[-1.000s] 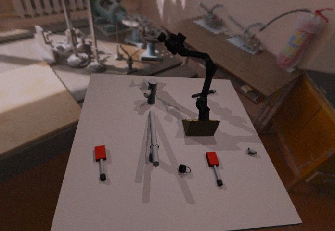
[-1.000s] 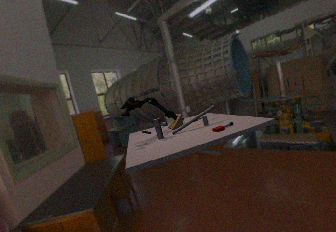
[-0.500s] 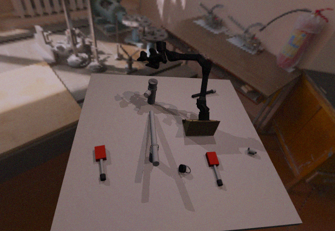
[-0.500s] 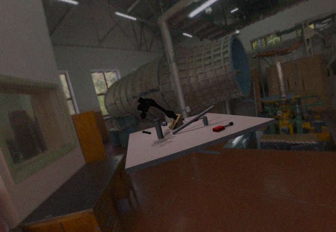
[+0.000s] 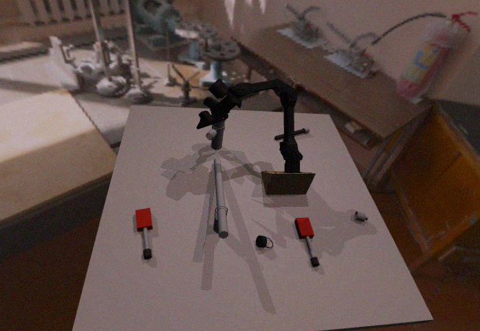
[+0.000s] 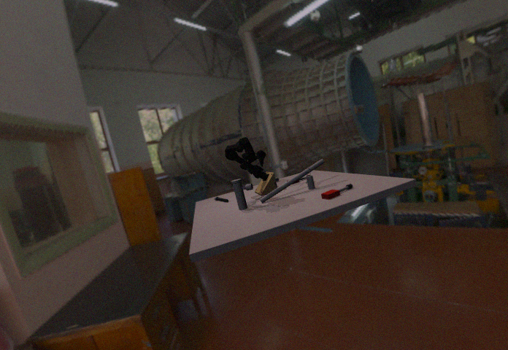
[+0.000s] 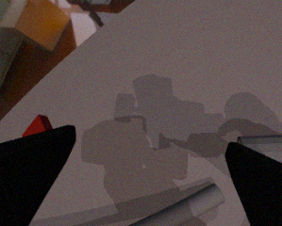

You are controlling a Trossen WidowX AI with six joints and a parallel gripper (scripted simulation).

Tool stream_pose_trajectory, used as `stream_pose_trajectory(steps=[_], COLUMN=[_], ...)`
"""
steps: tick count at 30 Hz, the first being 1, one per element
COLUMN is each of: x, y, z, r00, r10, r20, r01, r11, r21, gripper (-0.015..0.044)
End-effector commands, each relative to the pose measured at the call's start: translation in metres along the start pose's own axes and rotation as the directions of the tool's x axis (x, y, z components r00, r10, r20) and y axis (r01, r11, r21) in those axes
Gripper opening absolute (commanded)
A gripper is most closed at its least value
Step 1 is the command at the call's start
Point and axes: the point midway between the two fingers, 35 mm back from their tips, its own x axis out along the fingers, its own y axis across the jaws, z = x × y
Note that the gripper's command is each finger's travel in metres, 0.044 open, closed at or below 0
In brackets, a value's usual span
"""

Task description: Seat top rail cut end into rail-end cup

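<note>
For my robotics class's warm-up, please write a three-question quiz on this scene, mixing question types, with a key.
1. True or false: the rail is seated in the cup.
2. Multiple choice: what is between the fingers of the gripper?
A) the rail
B) a red-ended tool
C) nothing
3. Fill in the blank: in the top view, the number of red blocks on the table is ____.

Key: 1. False; 2. C; 3. two
</note>
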Motion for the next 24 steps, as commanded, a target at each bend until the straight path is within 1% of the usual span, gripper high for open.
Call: stream_pose_trajectory(steps=[1,4,6,14,17,20,24], x=[-0.019,-0.039,-0.049,-0.051,-0.048,-0.041,-0.030], y=[0.031,0.045,0.048,0.049,0.044,0.034,0.013], z=[-0.062,-0.103,-0.121,-0.124,-0.118,-0.104,-0.080], r00=[0.996,0.992,0.991,0.991,0.990,0.989,0.986], r10=[-0.043,-0.088,-0.110,-0.114,-0.119,-0.133,-0.163], r20=[-0.080,-0.091,-0.080,-0.077,-0.074,-0.065,-0.048], r01=[0.021,0.038,0.049,0.051,0.049,0.045,0.036], r11=[0.967,0.891,0.837,0.826,0.789,0.688,0.475], r21=[-0.253,-0.453,-0.545,-0.561,-0.612,-0.724,-0.879], gripper=[0.0440,0.0440,0.0440,0.0440,0.0440,0.0440,0.0440])
